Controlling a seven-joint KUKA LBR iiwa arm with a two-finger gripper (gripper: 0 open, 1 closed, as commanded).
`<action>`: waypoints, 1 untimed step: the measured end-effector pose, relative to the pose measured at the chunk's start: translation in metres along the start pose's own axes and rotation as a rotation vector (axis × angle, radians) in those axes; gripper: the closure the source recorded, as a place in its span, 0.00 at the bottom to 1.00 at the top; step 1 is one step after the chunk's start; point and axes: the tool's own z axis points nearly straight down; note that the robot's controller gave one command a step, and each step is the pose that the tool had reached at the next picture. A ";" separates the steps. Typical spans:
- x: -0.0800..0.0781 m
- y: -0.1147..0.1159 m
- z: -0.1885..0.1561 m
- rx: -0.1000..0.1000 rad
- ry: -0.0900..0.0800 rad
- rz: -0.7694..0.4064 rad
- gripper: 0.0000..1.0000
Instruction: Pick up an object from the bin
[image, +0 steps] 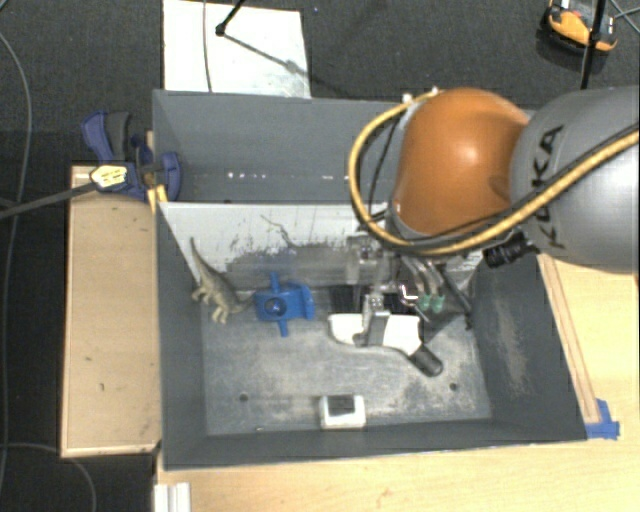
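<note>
Your pincer (385, 322) sits low over the white, black-handled thing (400, 334) mid-bin (290, 385), between the blue toy (282, 303) and the right wall, likely lined up for a grab; clenched or released, you can't tell.

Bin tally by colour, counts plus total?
Tan: 1, toy dinosaur
Blue: 1, plastic piece
White: 2, small block and black-handled piece
Total: 4

The arm (590, 200) reaches in from the right, orange-covered wrist (455, 160) turned downward, cables (356, 165) looped around it.
</note>
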 end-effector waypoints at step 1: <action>-0.002 -0.001 -0.004 -0.001 -0.008 0.003 0.00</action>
